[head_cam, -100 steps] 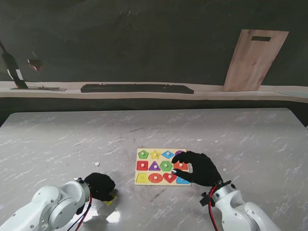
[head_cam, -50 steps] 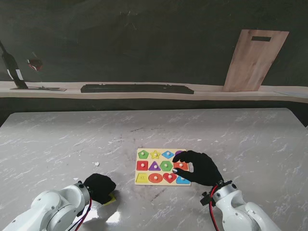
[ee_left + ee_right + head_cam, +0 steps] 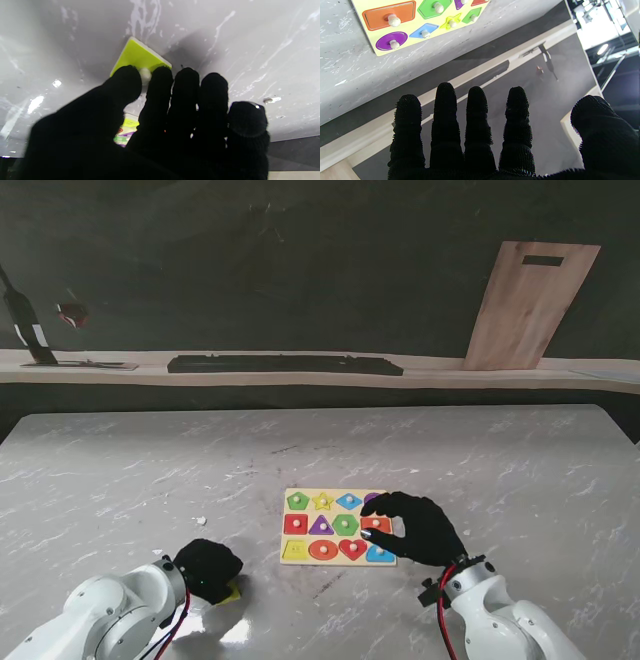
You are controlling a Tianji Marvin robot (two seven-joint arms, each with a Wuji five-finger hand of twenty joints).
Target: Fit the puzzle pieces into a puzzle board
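Observation:
The puzzle board point(image 3: 309, 513) lies flat in front of me, all its slots but the yellow one at the front left filled with coloured knobbed pieces. My right hand point(image 3: 415, 527) hovers over the board's right edge, fingers spread and holding nothing; its wrist view shows an orange rectangle piece point(image 3: 377, 16) and a purple oval piece point(image 3: 391, 40) seated in the board. To the left and nearer to me, my left hand point(image 3: 208, 570) holds a yellow-green piece point(image 3: 233, 592) just off the table. Thumb and index finger pinch that piece's white knob point(image 3: 145, 74), and the yellow-green piece point(image 3: 138, 56) is tilted.
A long black bar point(image 3: 285, 364) and a leaning wooden board point(image 3: 525, 305) stand on the ledge beyond the marble table's far edge. A small white speck point(image 3: 201, 520) lies on the table left of the puzzle board.
My left arm has risen slightly, the hand staying on the yellow-green piece. The right hand has hardly moved.

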